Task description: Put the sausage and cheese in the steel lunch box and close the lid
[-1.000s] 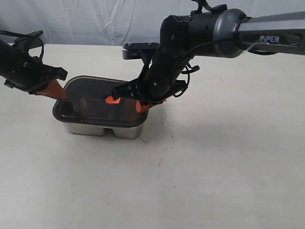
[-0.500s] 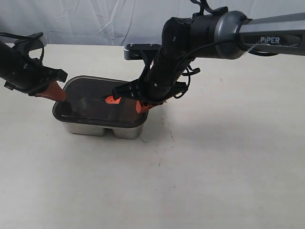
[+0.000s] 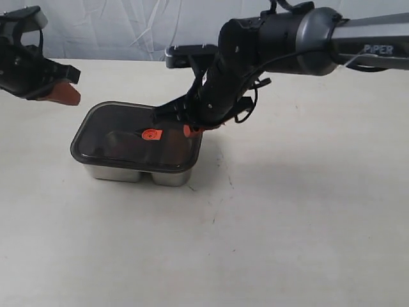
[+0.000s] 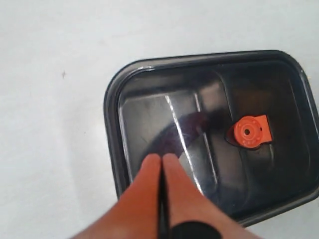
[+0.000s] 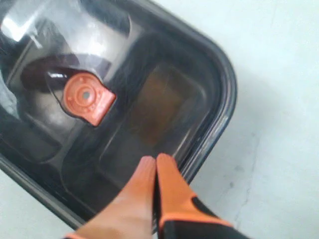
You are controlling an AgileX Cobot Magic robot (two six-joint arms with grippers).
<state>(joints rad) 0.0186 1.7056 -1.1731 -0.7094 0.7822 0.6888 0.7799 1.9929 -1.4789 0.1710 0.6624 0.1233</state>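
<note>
desk [image 3: 268,243]: carries the box, left of centre.
steel lunch box [image 3: 137,174]: upright; only its front wall shows below the lid.
lid [image 3: 121,142]: lies flat on the box and covers the whole rim, valve tab [image 3: 151,134] facing up.
sausage [image 4: 187,130]: inside, a dark reddish streak through the lid; larger compartment by the look.
cheese [image 5: 160,98]: inside, likely the brownish patch in the smaller compartment; too dim to be sure.
right hand [image 3: 189,130]: fingers together, holding nothing, tips at the lid's far right corner; touching or just above, can't tell.
left hand [image 3: 62,94]: fingers together, empty, raised, well apart from the box beyond its left end.
step: the last one, closing the lid; looks about done.
next: check the seat all round. If a corner sits proud, press it with closed tips, then pull both arms off.
hidden: the seal rim, and whether the lid is pressed fully home.
</note>
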